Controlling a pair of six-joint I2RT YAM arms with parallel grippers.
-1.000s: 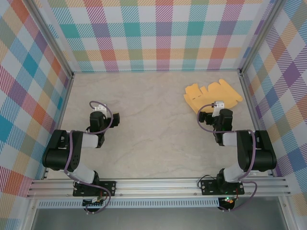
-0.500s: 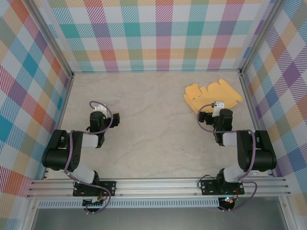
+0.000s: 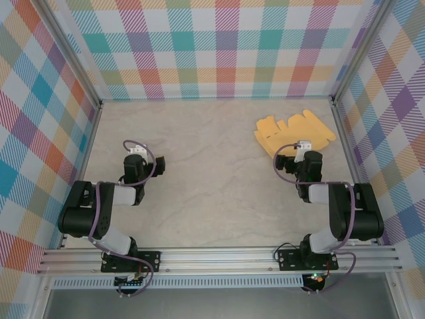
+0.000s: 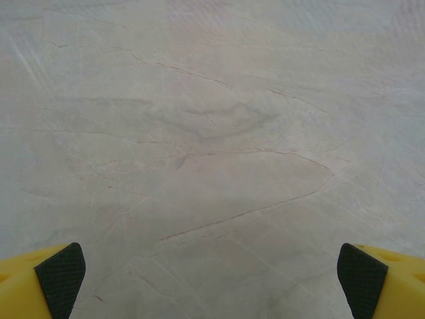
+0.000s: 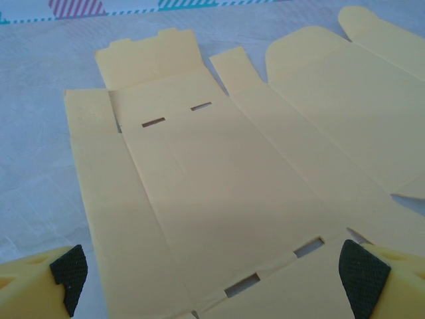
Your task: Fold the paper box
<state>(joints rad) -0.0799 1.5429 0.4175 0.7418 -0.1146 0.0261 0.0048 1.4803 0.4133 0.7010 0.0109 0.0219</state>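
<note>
The paper box (image 3: pixel 292 132) is a flat yellow-orange die-cut sheet with flaps, tabs and slots, lying at the back right of the table. In the right wrist view the paper box (image 5: pixel 226 173) spreads out flat under and ahead of my right gripper (image 5: pixel 216 276), whose fingers (image 5: pixel 362 272) stand wide apart with nothing between them. From above, my right gripper (image 3: pixel 297 154) hovers at the sheet's near edge. My left gripper (image 3: pixel 136 156) is over bare table at the left, far from the sheet. It is open too (image 4: pixel 211 276), nothing held.
Checked walls (image 3: pixel 219 46) close in the table on the back, left and right. A metal rail (image 3: pixel 219 259) with both arm bases runs along the near edge. The marbled tabletop (image 3: pixel 212 179) lies between the two arms.
</note>
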